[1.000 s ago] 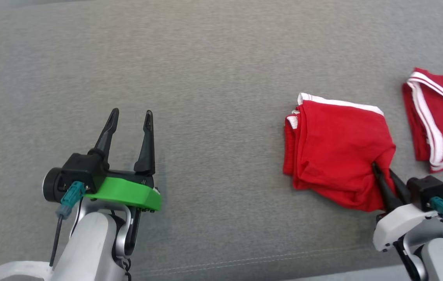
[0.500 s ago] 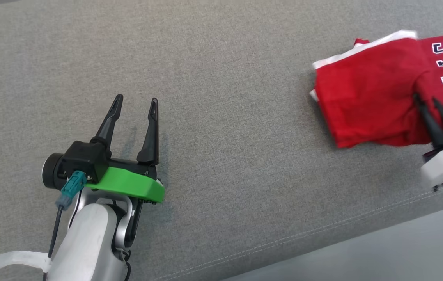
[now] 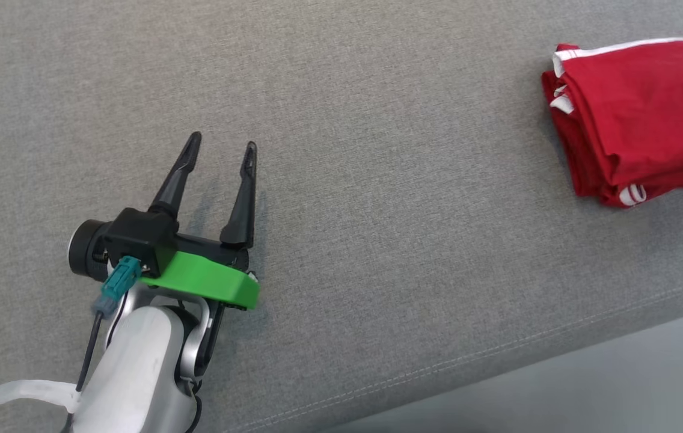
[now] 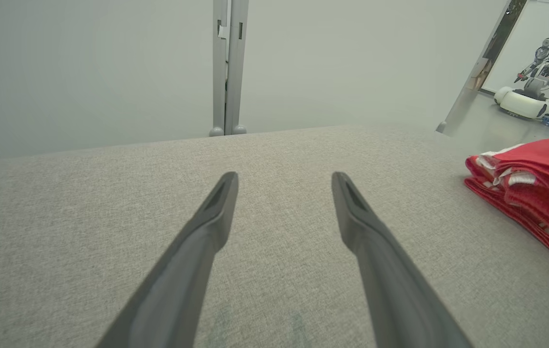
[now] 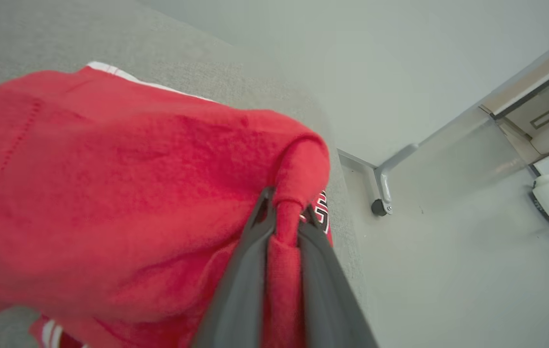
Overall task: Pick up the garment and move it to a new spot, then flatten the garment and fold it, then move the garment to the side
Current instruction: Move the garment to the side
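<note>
In the head view the red garment (image 3: 636,108) lies folded in a thick bundle at the upper right of the grey cloth surface (image 3: 377,180), its white-trimmed edges turned toward the middle and its right side cut off by the frame. The left gripper (image 3: 223,141) sits at the lower left, well apart from the garment, its two dark fingers spread wide with nothing between them, pointing up and slightly right over bare grey cloth. A paler strip of floor (image 3: 618,385) runs past the surface's stitched front edge. In the left wrist view the left gripper (image 4: 284,179) holds its fingers apart just above the grey surface (image 4: 110,217), and the garment (image 4: 535,188) lies off to the right as a stack of red layers, clear of both fingers. A grey post (image 4: 228,67) stands behind the far edge, and another robot (image 4: 540,77) is far off at the upper right. In the right wrist view the right gripper (image 5: 288,205) is pressed together on a raised fold of the garment (image 5: 134,193), red cloth pinched between its fingertips; the rest of the garment spreads left of and below the fingers over the grey surface (image 5: 37,34), with a scrap of lettering (image 5: 322,212) just beside the right finger.
</note>
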Motion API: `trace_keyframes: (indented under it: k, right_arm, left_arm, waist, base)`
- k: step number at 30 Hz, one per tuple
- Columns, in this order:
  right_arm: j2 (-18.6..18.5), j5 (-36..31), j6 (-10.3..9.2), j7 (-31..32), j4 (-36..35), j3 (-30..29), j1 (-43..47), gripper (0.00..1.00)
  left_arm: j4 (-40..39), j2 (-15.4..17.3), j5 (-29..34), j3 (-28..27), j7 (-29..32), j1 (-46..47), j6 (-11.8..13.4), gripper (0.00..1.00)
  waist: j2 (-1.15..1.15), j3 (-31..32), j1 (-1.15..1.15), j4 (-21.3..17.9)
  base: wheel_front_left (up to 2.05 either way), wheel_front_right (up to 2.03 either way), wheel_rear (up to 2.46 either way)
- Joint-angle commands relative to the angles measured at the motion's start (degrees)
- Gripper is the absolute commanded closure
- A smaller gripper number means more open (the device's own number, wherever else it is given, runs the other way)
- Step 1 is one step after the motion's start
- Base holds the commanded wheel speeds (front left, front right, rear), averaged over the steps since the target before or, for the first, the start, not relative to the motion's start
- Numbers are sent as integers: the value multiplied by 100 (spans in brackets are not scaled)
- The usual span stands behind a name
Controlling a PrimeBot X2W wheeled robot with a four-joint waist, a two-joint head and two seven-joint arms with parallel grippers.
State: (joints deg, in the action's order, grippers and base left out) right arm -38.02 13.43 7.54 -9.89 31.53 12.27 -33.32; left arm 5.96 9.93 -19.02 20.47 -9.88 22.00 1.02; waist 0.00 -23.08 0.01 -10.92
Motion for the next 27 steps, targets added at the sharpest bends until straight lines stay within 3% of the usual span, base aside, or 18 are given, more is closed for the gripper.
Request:
trace_keyframes:
  k: [1, 9, 13, 19, 27]
  right_arm:
    - [87, 139, -11, 252, 473, -55, -122, 0]
    - [466, 602, -11, 45, 1292, -150, -344, 0]
    - [676, 957, -11, -325, 1294, -388, -340, 0]
    - [1219, 1397, -10, -529, 361, -882, -39, 0]
    - [2047, 1035, -9, -537, -1589, -1399, 743, 0]
  left_arm:
    - [-32, 14, 23, 20, 5, 92, -20, 0]
    - [-108, 11, -36, 26, -51, 57, 29, 0]
    - [-121, 68, -73, -9, -74, -35, 66, 0]
    - [-189, 129, -113, -110, -105, -144, 161, 0]
    - [-302, 188, -142, -243, -186, -275, 317, 0]
  waist:
    - [0, -5, -1, 55]
    - [0, 73, -1, 130]
    - [0, 177, -1, 145]
    - [0, 366, -1, 217]
    - [0, 651, -1, 552]
  base:
    - [0, 0, 0]
    - [0, 0, 0]
    - [0, 0, 0]
    - [0, 0, 0]
    - [0, 0, 0]
